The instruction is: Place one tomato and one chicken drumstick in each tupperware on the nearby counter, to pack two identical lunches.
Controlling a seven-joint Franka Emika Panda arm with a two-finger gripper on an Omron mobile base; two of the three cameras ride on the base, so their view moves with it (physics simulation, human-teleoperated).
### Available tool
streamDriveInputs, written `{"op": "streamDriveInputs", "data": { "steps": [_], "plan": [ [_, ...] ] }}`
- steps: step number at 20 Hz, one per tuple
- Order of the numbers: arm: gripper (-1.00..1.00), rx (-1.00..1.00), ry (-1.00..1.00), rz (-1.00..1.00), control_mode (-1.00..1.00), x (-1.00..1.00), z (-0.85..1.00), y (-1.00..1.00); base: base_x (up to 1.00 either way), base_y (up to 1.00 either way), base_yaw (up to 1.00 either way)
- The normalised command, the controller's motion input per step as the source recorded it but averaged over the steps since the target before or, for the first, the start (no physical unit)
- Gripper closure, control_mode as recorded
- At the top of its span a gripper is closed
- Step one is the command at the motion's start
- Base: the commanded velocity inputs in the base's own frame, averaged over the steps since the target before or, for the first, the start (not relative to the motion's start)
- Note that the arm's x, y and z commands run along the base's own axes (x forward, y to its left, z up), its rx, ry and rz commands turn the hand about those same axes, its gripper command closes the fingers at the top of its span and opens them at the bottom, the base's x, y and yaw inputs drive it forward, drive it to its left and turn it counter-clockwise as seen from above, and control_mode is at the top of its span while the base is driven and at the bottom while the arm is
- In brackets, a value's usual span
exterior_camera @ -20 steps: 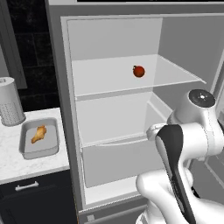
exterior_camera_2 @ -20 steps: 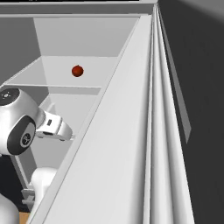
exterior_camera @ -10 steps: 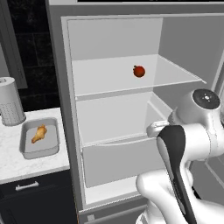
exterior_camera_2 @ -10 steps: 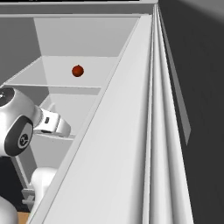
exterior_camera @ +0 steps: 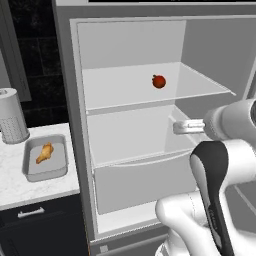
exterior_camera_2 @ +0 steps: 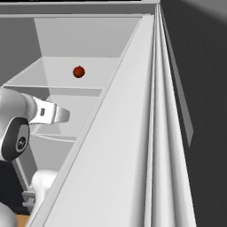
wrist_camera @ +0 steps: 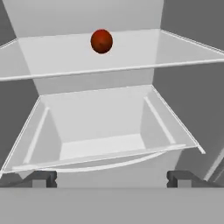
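Tomato (wrist_camera: 101,41) on upper fridge shelf (exterior_camera: 125,95); tool (wrist_camera: 112,178) below it, fingers spread wide, empty. Drumstick (exterior_camera: 44,153) in tupperware (exterior_camera: 30,172) on worktop (exterior_camera: 20,187).

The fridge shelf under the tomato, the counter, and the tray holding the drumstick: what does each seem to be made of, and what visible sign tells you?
Fridge shelf: likely glass or clear plastic, thin with a pale see-through edge. Counter: white stone, probably marble, from faint grey veining. Tray: matte grey, plastic or metal; its flat, dull surface leaves that open.
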Motion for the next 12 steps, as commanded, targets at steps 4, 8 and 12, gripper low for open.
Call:
{"op": "streamDriveInputs", "data": {
  "steps": [4,8,12],
  "plan": [
    [-1.00,0.17,-0.16,0.01,-1.00,0.17,0.85,0.00,0.00,0.00,0.00],
    [-1.00,0.03,-0.21,0.01,-1.00,0.21,0.54,0.08,0.00,0.00,0.00],
    [-1.00,-0.01,-0.23,-0.03,-1.00,0.27,0.00,0.00,0.00,0.00,0.00]
  ]
}}
